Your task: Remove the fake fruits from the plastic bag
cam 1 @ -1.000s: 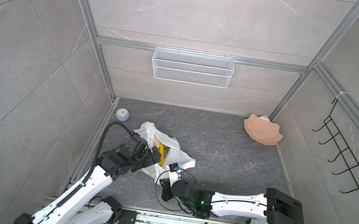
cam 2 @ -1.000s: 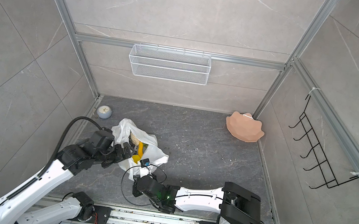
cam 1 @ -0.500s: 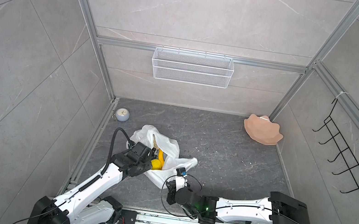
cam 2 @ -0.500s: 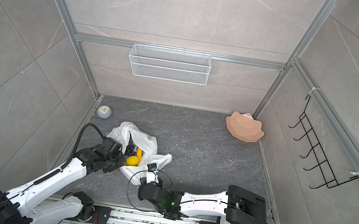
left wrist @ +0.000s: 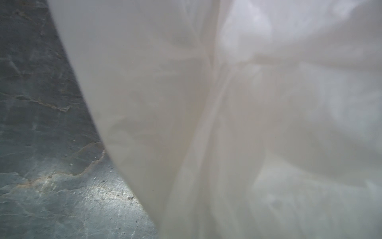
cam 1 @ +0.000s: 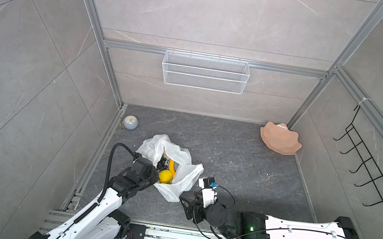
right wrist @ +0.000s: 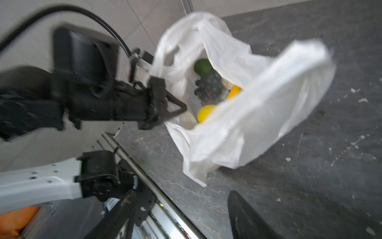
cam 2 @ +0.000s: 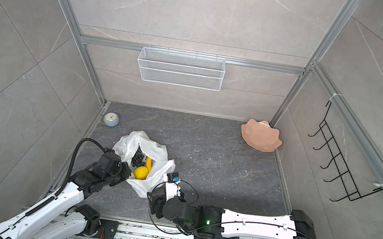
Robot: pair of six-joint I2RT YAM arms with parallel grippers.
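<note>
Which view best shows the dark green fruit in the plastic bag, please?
The right wrist view: the dark green fruit shows, blurred, inside the plastic bag. Both top views miss it; the left wrist view sees only plastic.

The dark grey, stone-patterned tabletop point(cam 1: 242, 168) carries a crumpled white plastic bag point(cam 1: 186, 179) toward eight o'clock, a small round clock point(cam 1: 130, 122) at ten o'clock and a pink scalloped plate point(cam 1: 280, 142) at two o'clock. Pale crumbs point(cam 1: 210, 157) lie scattered around the middle.

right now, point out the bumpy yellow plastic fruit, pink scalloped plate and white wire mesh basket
bumpy yellow plastic fruit point(cam 1: 165, 176): in a top view, rounded top
pink scalloped plate point(cam 1: 280, 141): in a top view, bare middle
white wire mesh basket point(cam 1: 204, 79): in a top view, front wall
</note>
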